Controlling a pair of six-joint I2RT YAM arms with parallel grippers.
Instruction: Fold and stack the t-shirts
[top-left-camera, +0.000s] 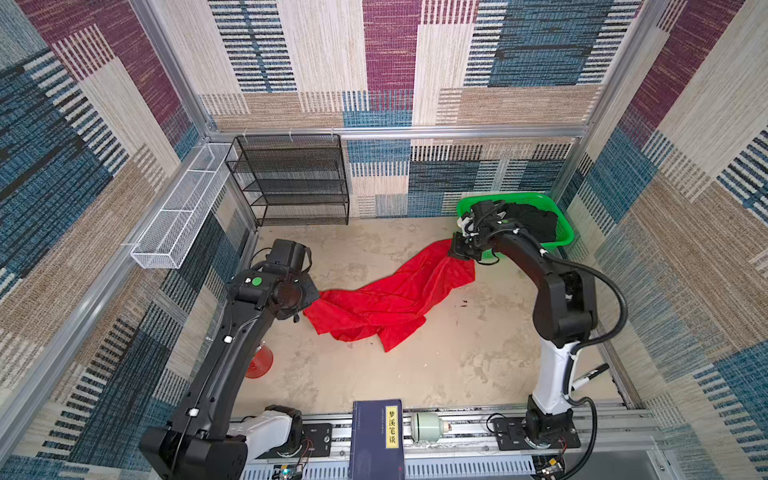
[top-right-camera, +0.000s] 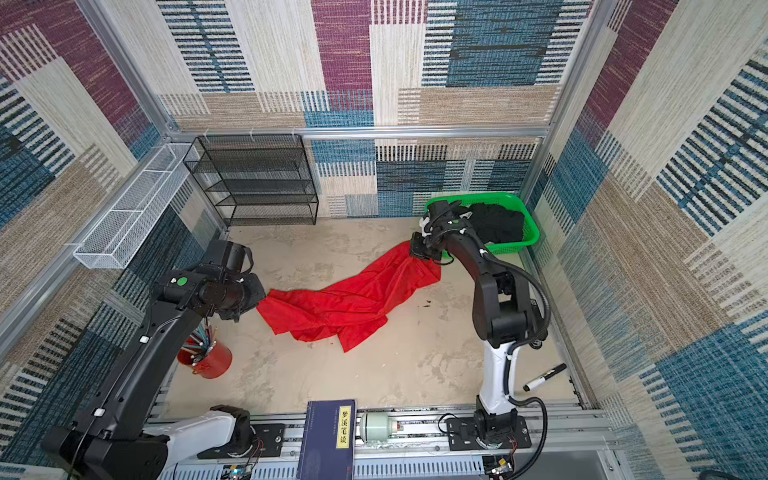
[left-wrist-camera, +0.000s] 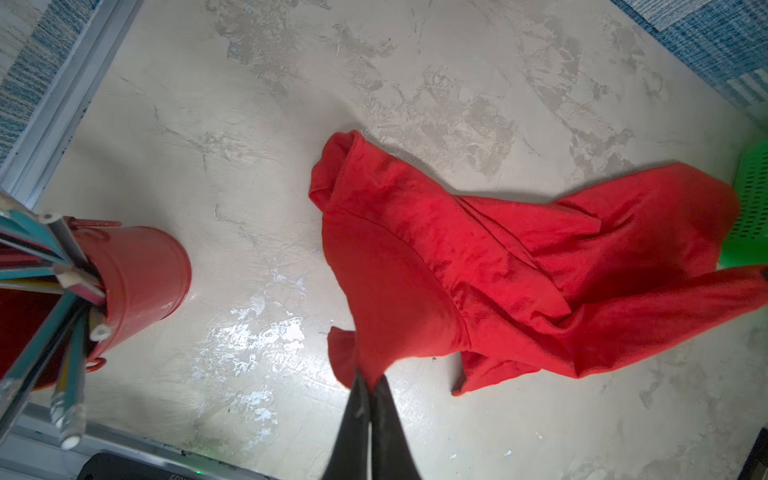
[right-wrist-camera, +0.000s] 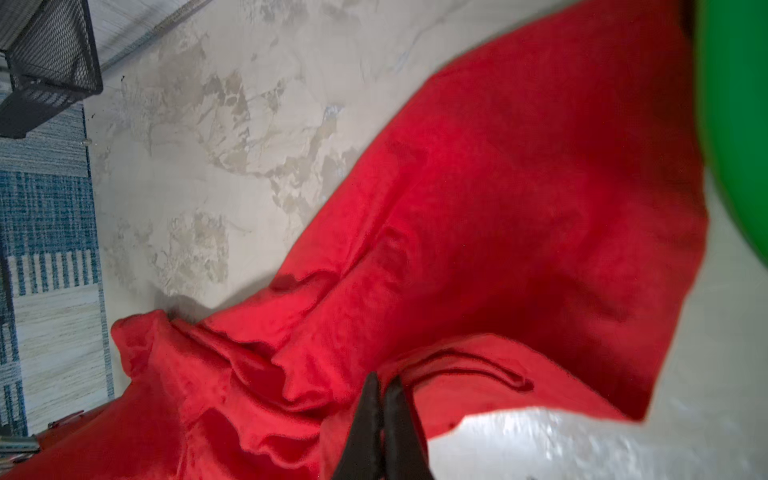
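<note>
Red t-shirt (top-left-camera: 386, 299) lies crumpled in a long diagonal band across the pale tabletop (top-left-camera: 374, 382), strung between the two grippers. The left gripper (left-wrist-camera: 370, 381), jaws pressed together, pinches one edge of the cloth. The right gripper (right-wrist-camera: 382, 380), jaws likewise closed, clamps the opposite end, where the fabric rises off the surface. Just behind the right gripper stands a green mesh basket (top-left-camera: 566, 239) with the black t-shirts (top-left-camera: 534, 220) heaped inside it. Near the left gripper, on the side away from the shirt, a red metal cup (top-right-camera: 210, 359) full of pencils stands upright. Well beyond the left gripper, a black mesh rack (top-left-camera: 291, 178) stands against the back wall and a white wire tray (top-left-camera: 183, 208) hangs on the side wall. A blue book (top-left-camera: 376, 436) lies on the front rail, between the two arm bases.
</note>
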